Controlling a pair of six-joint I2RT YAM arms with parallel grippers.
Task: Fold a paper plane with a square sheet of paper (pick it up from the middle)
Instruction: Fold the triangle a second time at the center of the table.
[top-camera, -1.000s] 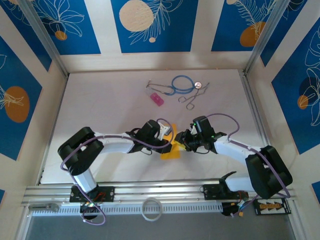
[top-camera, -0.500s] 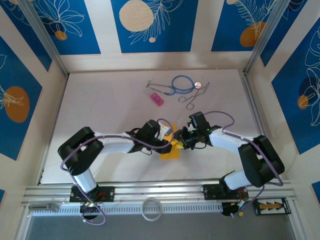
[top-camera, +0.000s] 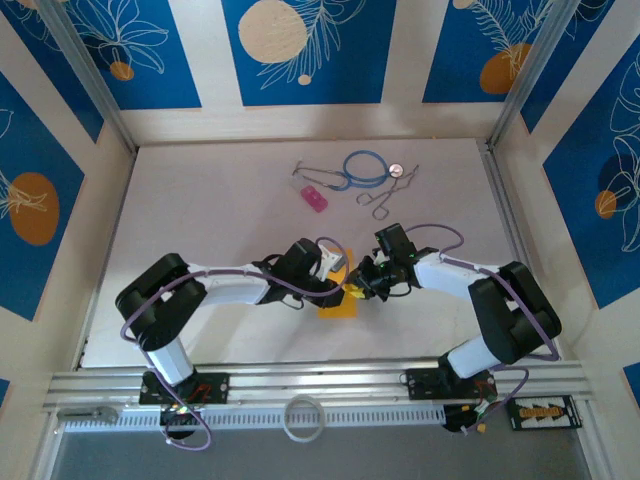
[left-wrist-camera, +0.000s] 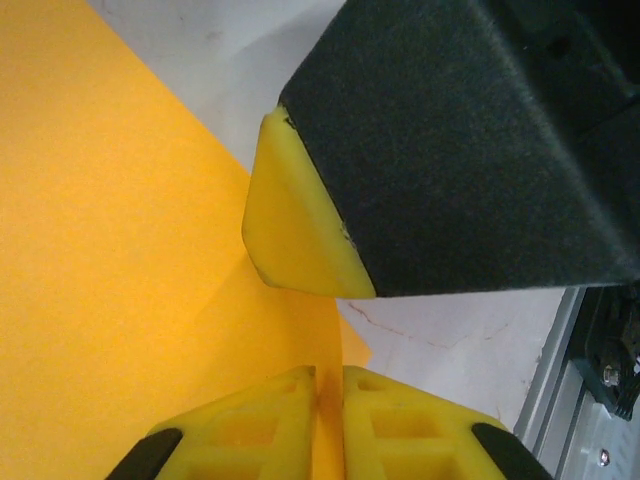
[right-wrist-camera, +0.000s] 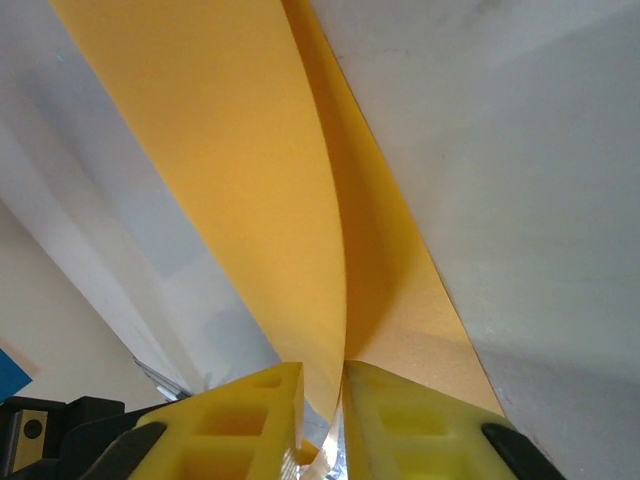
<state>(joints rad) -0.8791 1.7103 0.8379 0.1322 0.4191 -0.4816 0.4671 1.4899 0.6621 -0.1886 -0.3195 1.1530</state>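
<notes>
**Top external view:** The two arms reach inward and meet over the middle of the white table (top-camera: 200, 220). The left gripper (top-camera: 340, 283) and right gripper (top-camera: 356, 288) are nose to nose above the orange-yellow square sheet of paper (top-camera: 338, 306). The sheet lies at the centre of the table, nearer the arms' bases than the back wall, and the two wrists cover part of it. Close together at the far side are a small pink block (top-camera: 315, 197), a coiled blue tube (top-camera: 365, 168) and a pair of metal scissors-like tools (top-camera: 385, 198). From this height the jaws cannot be read.

**Left wrist view:** The left gripper (left-wrist-camera: 328, 392) has its yellow fingers (left-wrist-camera: 240, 430) pressed together, with an edge of the sheet (left-wrist-camera: 100, 250) running into the thin seam between them. They appear clamped on the paper, though the seam is too tight to be certain. Just above, a black finger of the right gripper (left-wrist-camera: 450, 140) presses its yellow pad (left-wrist-camera: 295, 235) against the paper along a crease. Bare table (left-wrist-camera: 450, 325) shows beside it.

**Right wrist view:** The right gripper (right-wrist-camera: 322, 385) has its yellow fingers (right-wrist-camera: 410, 420) drawn close on the sheet (right-wrist-camera: 250, 180). The sheet rises from between them in two curved layers folded together, standing up off the table (right-wrist-camera: 500, 150).
</notes>
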